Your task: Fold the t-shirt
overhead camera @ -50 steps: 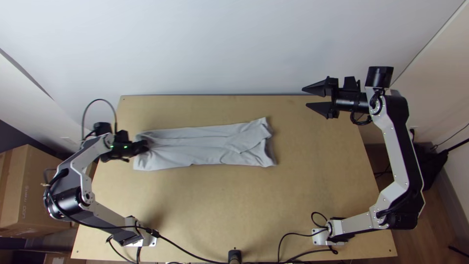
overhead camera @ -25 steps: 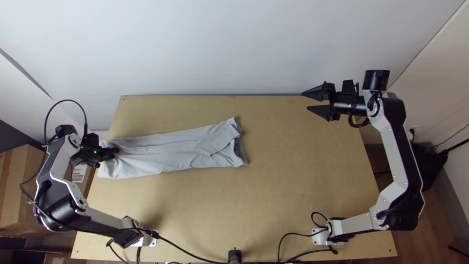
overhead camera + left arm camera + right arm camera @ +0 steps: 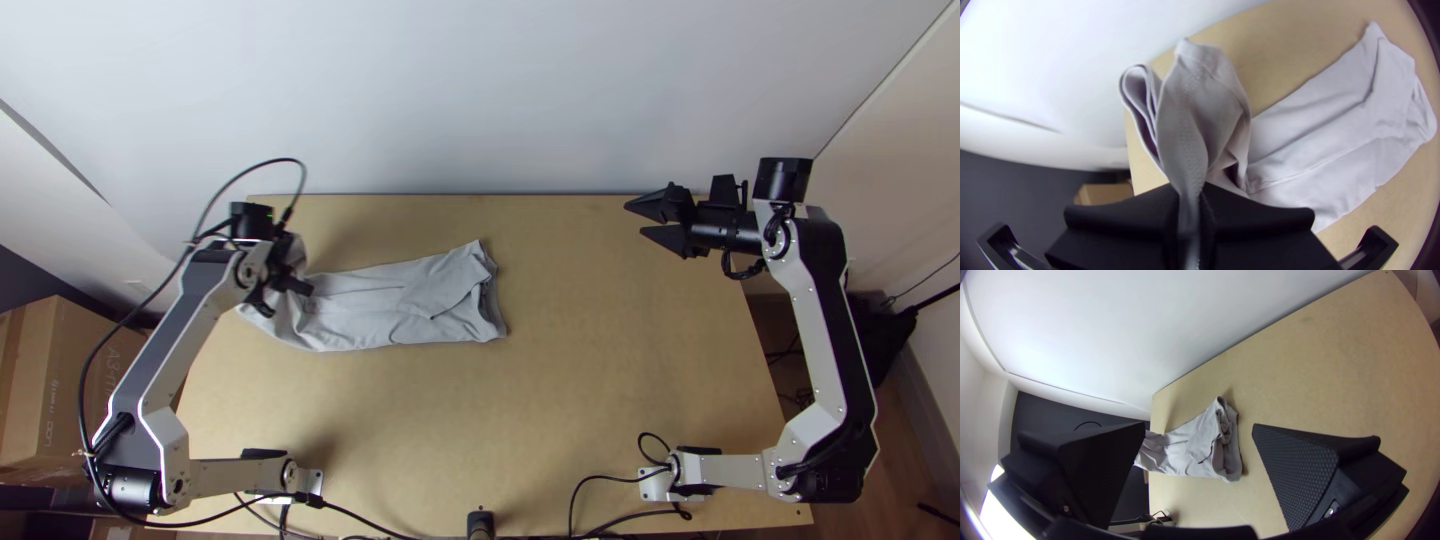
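Beyond the tabletop [image 3: 600, 400], toward nine o'clock, a printed cardboard box [image 3: 60, 400]; left pincer [image 3: 281, 289] pinching the grey t-shirt [image 3: 400, 305], right pincer [image 3: 636, 219] spread.

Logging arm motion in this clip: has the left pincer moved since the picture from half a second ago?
Yes. In the top view, the left pincer, holding the shirt, has moved rightward, away from the left edge of the table.
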{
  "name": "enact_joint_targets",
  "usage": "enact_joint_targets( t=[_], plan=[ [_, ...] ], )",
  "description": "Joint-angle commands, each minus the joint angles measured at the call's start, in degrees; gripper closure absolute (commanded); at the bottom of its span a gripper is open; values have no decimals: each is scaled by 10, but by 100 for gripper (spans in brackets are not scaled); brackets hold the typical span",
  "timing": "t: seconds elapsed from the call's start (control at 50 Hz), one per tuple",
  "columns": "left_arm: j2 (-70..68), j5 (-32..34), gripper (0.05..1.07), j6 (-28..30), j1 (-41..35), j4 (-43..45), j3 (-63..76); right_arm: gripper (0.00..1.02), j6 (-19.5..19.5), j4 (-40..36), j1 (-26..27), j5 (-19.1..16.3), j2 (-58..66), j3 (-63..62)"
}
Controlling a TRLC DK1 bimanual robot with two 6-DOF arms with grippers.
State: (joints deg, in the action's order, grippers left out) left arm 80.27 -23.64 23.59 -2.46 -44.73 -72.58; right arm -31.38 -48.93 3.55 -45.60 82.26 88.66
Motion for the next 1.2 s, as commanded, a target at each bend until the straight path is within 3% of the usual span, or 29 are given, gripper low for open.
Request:
enact_joint_targets(
  t=[0.0, 0.36, 1.02, 1.18],
  plan=[
    [9, -62, 104, -3, -77, -17, -42, 4, 11, -13, 11, 3, -21, -17],
    [142, -218, 105, -30, -279, -84, -181, 4, 18, -16, 15, 7, -54, -45],
    [473, -302, 105, -189, -417, -295, -549, 4, 22, -1, 45, 8, -155, -179],
    [519, -309, 104, -203, -446, -292, -573, 4, 25, 1, 59, 7, -180, -213]
  ],
)
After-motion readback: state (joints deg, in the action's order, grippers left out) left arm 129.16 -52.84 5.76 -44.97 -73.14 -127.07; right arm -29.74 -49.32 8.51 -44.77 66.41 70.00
